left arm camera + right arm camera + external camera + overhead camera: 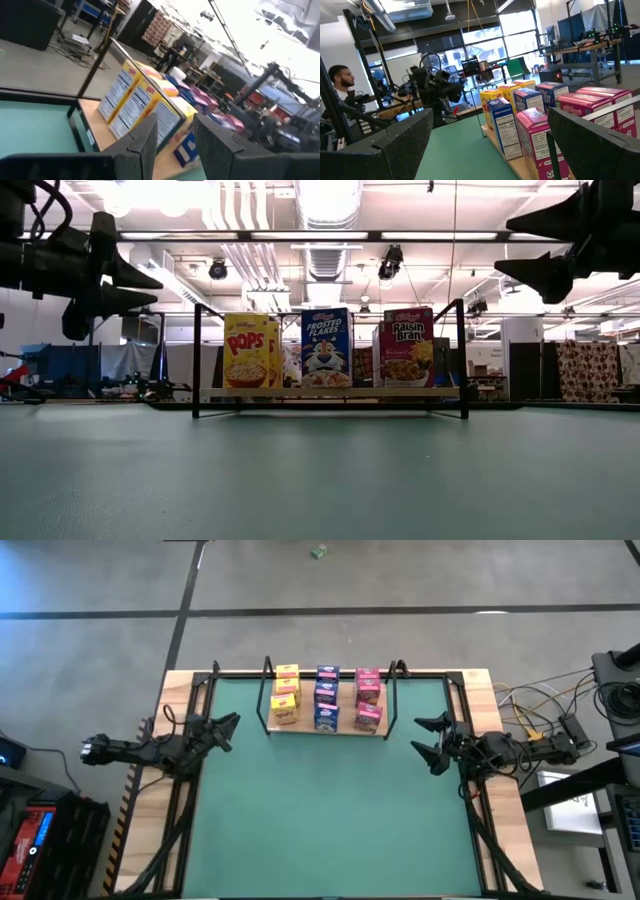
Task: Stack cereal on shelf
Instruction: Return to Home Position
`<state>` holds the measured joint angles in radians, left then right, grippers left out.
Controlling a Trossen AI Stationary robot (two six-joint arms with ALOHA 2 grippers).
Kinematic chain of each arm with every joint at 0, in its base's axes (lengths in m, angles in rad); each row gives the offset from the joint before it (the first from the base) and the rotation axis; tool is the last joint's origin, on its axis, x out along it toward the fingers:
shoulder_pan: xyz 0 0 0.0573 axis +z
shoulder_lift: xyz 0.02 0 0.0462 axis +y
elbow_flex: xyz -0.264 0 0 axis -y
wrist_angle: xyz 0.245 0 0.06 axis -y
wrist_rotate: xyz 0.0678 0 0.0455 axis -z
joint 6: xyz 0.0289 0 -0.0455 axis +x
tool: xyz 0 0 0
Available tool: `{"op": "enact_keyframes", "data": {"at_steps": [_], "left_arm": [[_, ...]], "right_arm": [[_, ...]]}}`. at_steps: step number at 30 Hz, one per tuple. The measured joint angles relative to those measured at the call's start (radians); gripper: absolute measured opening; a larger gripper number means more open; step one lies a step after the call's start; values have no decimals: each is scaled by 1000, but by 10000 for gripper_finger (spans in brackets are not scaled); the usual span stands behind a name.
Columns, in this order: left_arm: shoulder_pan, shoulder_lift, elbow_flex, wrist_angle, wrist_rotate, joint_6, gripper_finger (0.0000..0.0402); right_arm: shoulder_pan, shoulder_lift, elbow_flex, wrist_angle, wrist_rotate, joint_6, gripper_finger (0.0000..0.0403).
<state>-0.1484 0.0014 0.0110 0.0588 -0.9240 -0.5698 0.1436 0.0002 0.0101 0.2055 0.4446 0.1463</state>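
The shelf (302, 730), a light wood board with black wire uprights (195, 360), stands at the far middle of the green mat. On it the cereal boxes stand upright on their bottoms in three rows: yellow (285, 693), blue (326, 697) and pink (368, 700). They also show in the low view as yellow (246, 350), blue (325, 347) and pink (408, 347). My left gripper (232, 733) hovers open and empty left of the shelf. My right gripper (418, 735) hovers open and empty right of it. Both are raised above the mat (158, 292) (503, 246).
The green mat (320, 820) covers the table between bare wood strips at the left (150, 820) and right (500, 830). Cables and gear (560, 730) lie past the right edge. A person (340, 80) is in the room beyond the left arm (432, 87).
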Motion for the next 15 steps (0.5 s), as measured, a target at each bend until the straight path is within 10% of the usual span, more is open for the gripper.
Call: {"op": "enact_keyframes", "data": {"at_steps": [15], "left_arm": [[80,-2,-1,1,-1,-4,109]], "right_arm": [[-15,0,0,0,0,0,384]]}}
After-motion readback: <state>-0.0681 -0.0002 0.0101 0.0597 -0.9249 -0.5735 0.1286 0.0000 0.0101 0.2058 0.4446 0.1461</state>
